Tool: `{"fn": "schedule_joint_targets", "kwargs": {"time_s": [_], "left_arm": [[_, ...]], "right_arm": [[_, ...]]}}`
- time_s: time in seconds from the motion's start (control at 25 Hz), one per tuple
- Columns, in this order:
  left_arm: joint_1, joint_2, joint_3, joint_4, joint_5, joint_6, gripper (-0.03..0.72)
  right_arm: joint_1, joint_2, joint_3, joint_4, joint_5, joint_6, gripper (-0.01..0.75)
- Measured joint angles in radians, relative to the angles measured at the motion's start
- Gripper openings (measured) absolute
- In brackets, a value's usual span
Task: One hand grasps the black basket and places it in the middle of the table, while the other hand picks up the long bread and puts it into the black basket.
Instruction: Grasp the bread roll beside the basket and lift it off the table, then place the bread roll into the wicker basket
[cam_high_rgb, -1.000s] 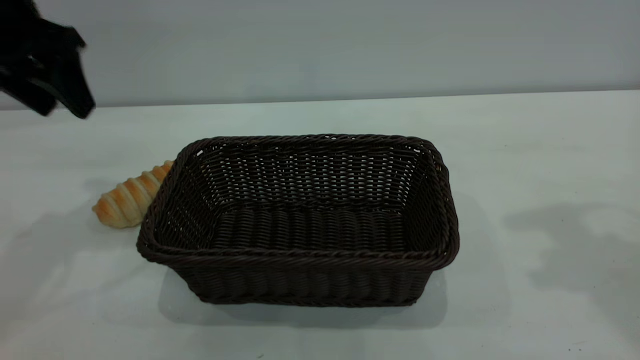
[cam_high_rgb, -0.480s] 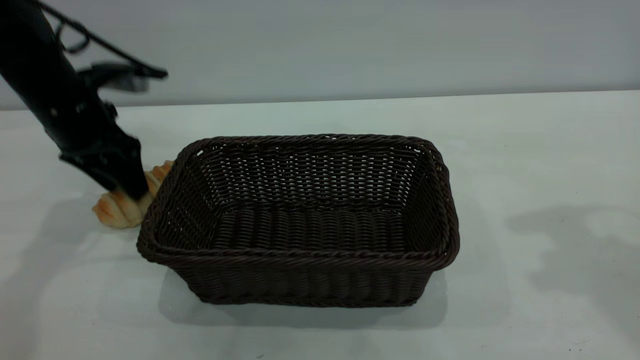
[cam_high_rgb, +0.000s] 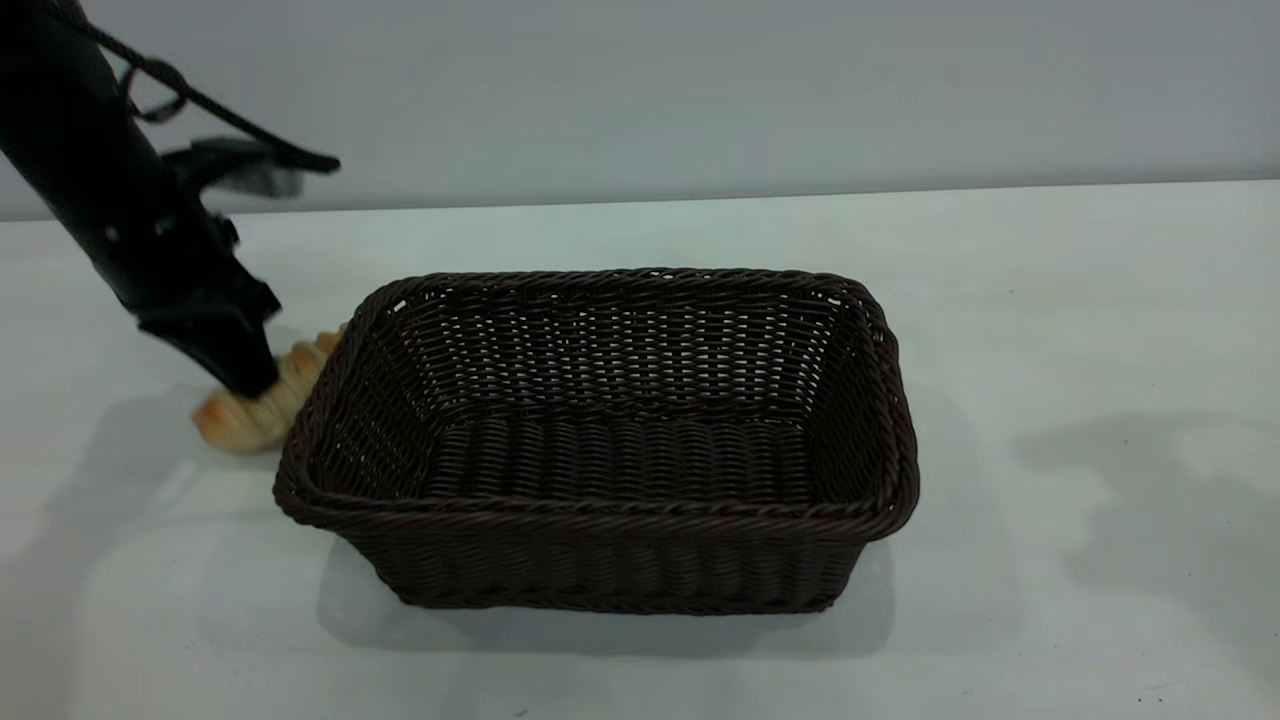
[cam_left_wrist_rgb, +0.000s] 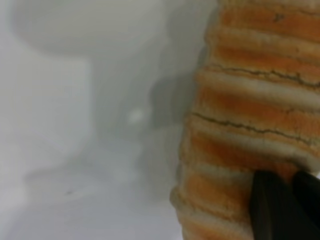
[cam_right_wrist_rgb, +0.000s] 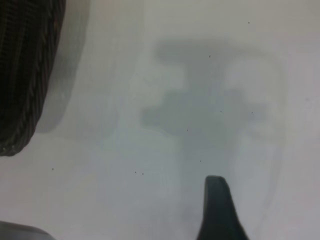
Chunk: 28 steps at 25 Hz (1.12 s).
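The black basket (cam_high_rgb: 600, 440) stands upright and empty in the middle of the table (cam_high_rgb: 1050, 300). The long bread (cam_high_rgb: 262, 405) lies on the table against the basket's left end, partly hidden behind its rim. My left gripper (cam_high_rgb: 245, 383) has come down on the bread's middle and is shut on it. In the left wrist view the bread (cam_left_wrist_rgb: 250, 115) fills the right half of the picture, with a black fingertip (cam_left_wrist_rgb: 272, 207) pressed on its ridges. My right gripper (cam_right_wrist_rgb: 220, 200) hangs over bare table to the right of the basket (cam_right_wrist_rgb: 25, 70); it is outside the exterior view.
The table runs wide and flat to a grey back wall (cam_high_rgb: 700, 90). A cable (cam_high_rgb: 190, 95) loops off the left arm above the bread. The right arm's shadow (cam_high_rgb: 1150, 470) lies on the table at the right.
My left gripper swung down from the upper left onto the bread and narrowed on it. The bread's left end shifted slightly right. The basket has not moved.
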Motion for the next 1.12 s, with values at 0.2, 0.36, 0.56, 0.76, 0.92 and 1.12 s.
{"fn": "schedule_joint_targets", "kwargs": {"time_s": [0.2, 0.36, 0.56, 0.76, 0.92, 1.12], "left_arm": [[0.0, -0.119, -0.047, 0.082, 0.033, -0.117, 0.034], [0.0, -0.225, -0.116, 0.084, 0.111, -0.174, 0.034], [-0.036, -0.349, -0.165, -0.093, 0.227, -0.113, 0.034], [-0.137, -0.385, -0.165, -0.353, 0.368, 0.057, 0.034], [-0.244, -0.385, -0.165, -0.396, 0.363, 0.094, 0.034], [-0.352, -0.358, -0.165, -0.381, 0.282, 0.095, 0.034]], "right_arm": [[0.0, 0.0, 0.0, 0.0, 0.002, 0.0, 0.506], [0.0, 0.0, 0.0, 0.001, 0.003, 0.0, 0.506], [0.0, 0.0, 0.0, 0.003, -0.004, 0.0, 0.506], [0.0, 0.0, 0.0, 0.004, -0.004, 0.0, 0.506], [0.0, 0.0, 0.0, 0.005, -0.003, 0.0, 0.506], [0.0, 0.0, 0.0, 0.005, -0.003, 0.0, 0.506]]}}
